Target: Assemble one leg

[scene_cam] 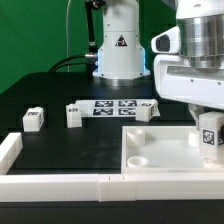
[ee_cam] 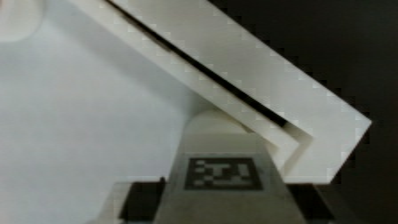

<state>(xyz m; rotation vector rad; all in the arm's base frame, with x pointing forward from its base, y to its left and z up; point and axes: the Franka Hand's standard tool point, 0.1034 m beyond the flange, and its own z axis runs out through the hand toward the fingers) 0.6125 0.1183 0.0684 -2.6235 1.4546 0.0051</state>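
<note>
While you watch the exterior view, you will find the white two-finger gripper [scene_cam: 208, 128] at the exterior view's right edge, closed on a small white stubby plastic leg [scene_cam: 209, 140] whose black-and-white square tag faces the camera. That leg hangs over the right end of the large flat white square panel [scene_cam: 150, 150], which lies in the lower right of the frame with a round socket showing near its front left corner; you cannot tell whether the leg touches it. Three more white tagged legs stand apart on the black table [scene_cam: 50, 145]: the first loose leg [scene_cam: 33, 118] at the left, the second loose leg [scene_cam: 74, 115] near it, and the third loose leg [scene_cam: 147, 110] just behind the panel. The marker board [scene_cam: 115, 105] lies between the second and third. A white rail [scene_cam: 60, 185] runs along the front edge. In the wrist view, you see the gripper [ee_cam: 222, 195] clamping the leg [ee_cam: 222, 150], the dark fingers [ee_cam: 143, 203] pressed on either side of its tag, with the panel [ee_cam: 89, 120] and its raised rim beneath and the table [ee_cam: 338, 50] beyond.
</note>
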